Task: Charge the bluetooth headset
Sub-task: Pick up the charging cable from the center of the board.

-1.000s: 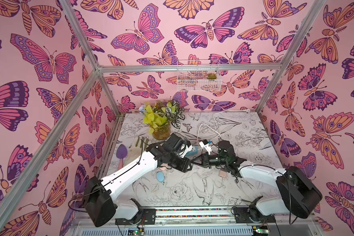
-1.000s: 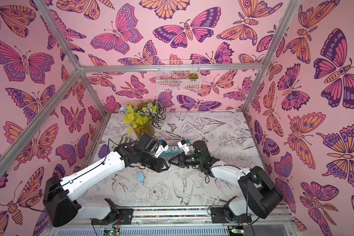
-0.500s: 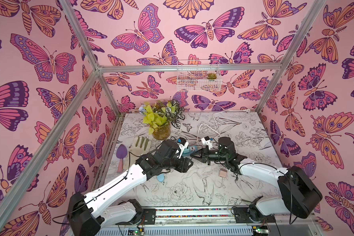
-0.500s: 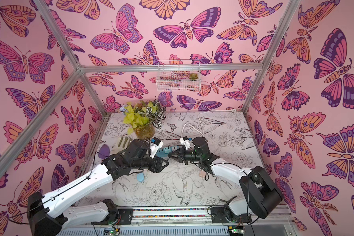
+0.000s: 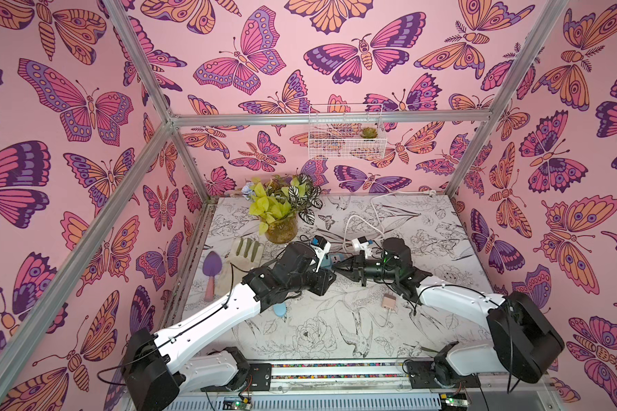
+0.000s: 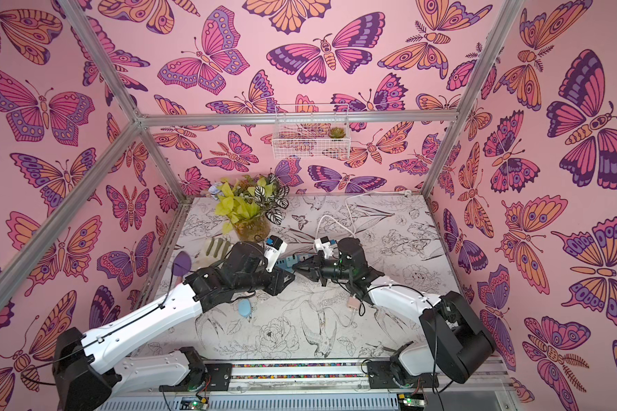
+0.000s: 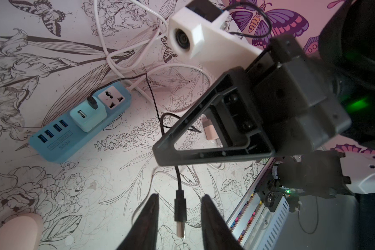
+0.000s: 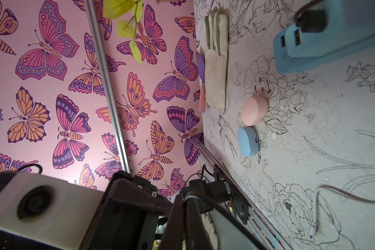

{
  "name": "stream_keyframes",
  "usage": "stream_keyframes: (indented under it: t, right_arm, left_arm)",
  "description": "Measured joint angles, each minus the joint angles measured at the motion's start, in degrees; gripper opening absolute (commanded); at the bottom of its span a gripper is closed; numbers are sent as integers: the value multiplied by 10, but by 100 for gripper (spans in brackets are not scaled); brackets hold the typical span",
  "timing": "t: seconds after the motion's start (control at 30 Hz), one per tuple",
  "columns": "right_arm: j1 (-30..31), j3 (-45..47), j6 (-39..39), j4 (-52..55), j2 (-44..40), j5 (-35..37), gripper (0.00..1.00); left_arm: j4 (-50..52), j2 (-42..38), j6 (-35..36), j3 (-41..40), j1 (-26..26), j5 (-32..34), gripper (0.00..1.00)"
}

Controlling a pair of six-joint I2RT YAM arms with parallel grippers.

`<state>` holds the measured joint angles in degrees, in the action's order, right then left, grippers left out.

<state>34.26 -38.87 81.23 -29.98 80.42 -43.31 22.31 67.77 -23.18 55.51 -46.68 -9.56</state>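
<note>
I see the flower-printed table (image 5: 335,338) with both arms reaching in from the near edge and meeting at its middle. The left arm (image 5: 211,320) and the right arm (image 5: 453,299) point their grippers at each other, tips close together.

At the far left stands a leafy plant in a glass jar (image 5: 280,217). Near of it a cream glove (image 5: 246,249) lies beside a purple trowel (image 5: 212,267). A blue power strip (image 7: 80,127) lies just far of the two grippers, with a pale USB charger (image 7: 89,116) plugged into it.

The headset's blue case (image 5: 281,309) lies on the table left of centre, at the near side of the left arm and partly hidden by it. In the right wrist view a pink round puck (image 8: 254,110) lies just beside the case, between it and the glove.

The right gripper (image 7: 160,154) has its fingers pressed together on a black cable (image 7: 154,97) that runs from the charger. The cable's free plug (image 7: 180,210) hangs below that grip.

The left gripper (image 7: 180,195) has its fingers (image 7: 152,212) partly apart around the plug, with a gap on each side, so it grips nothing.
</note>
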Motion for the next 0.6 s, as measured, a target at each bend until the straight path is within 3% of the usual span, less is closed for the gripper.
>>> stream_keyframes:
  t: [0.23,0.6]
  right_arm:
    - [0,0,11,-7,-1,0,6]
    - [0,0,10,2,-6,0,10]
  left_arm:
    - [0,0,-1,-7,-3,0,16]
    - [0,0,-3,-8,-4,-1,3]
